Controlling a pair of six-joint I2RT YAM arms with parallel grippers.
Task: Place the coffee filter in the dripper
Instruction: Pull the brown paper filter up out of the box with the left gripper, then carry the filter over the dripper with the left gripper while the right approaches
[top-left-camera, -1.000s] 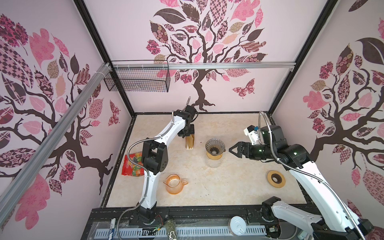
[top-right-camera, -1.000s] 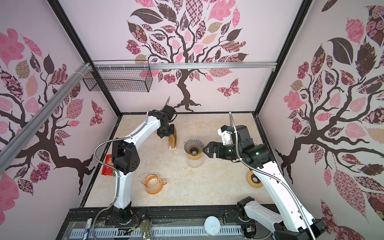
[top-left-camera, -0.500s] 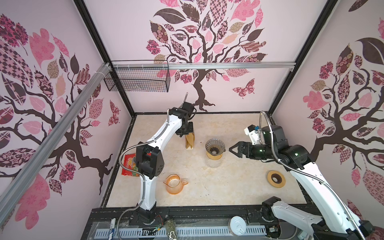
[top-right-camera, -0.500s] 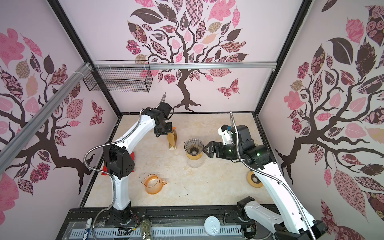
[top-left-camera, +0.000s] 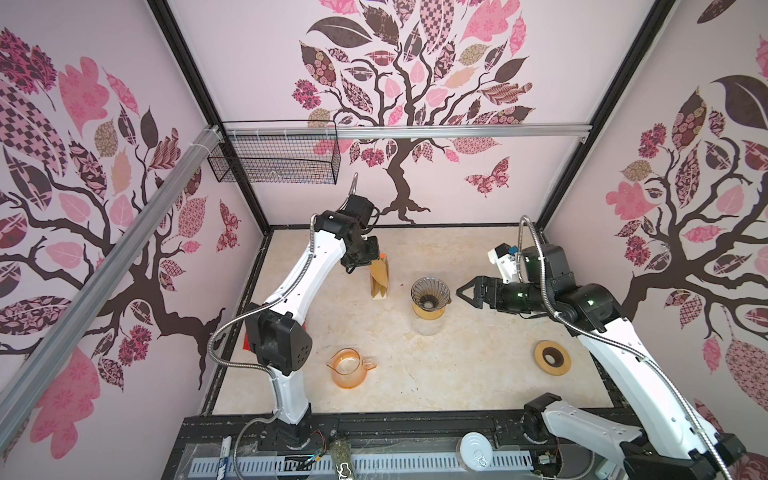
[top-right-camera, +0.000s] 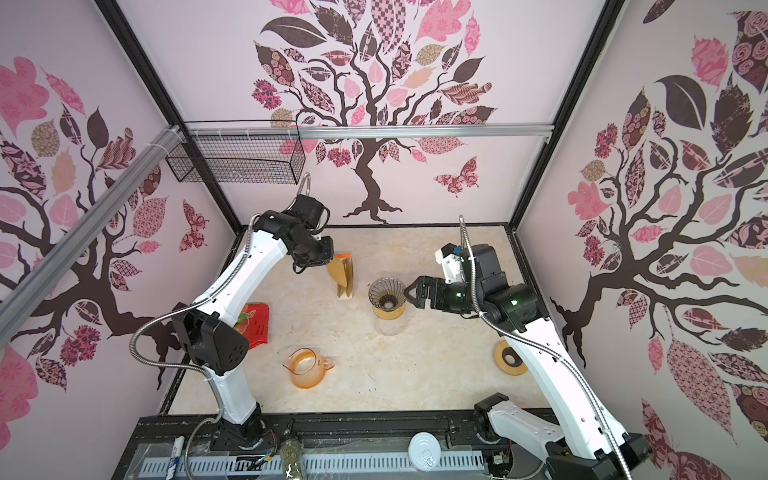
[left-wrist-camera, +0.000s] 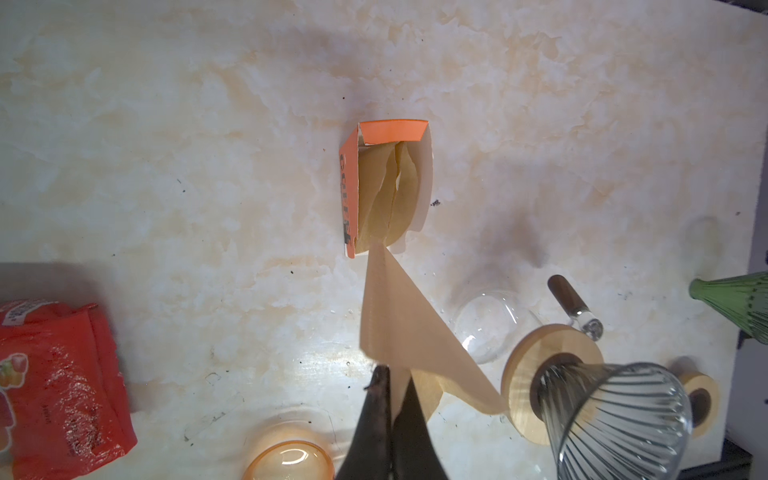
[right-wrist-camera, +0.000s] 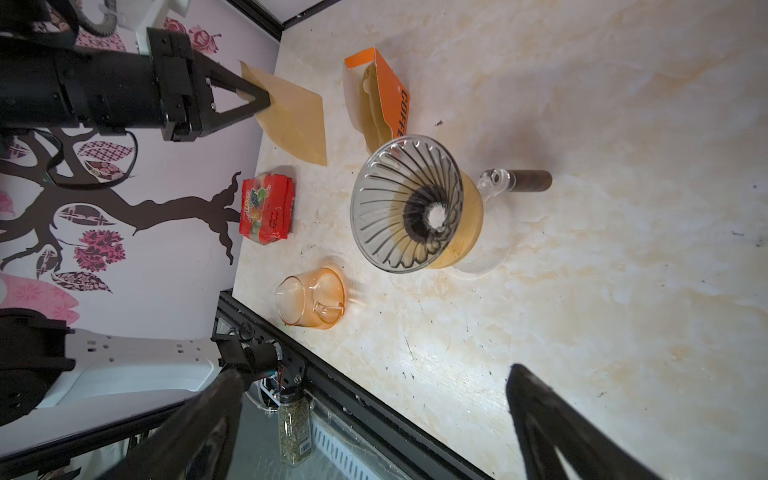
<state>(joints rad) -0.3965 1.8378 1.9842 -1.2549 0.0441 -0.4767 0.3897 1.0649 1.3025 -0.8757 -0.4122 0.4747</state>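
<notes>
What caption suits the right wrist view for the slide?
Right wrist view: left hand pinches a coffee filter clear of the orange box, beside the empty glass dripper.

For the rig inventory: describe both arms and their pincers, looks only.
The left arm and right arm are white shell links between boxy black joints, each trailed by a ribbed silver hose. The left pincer and right pincer are black, with triangular open-frame fingers. Small green lights glow on the right arm.
</notes>
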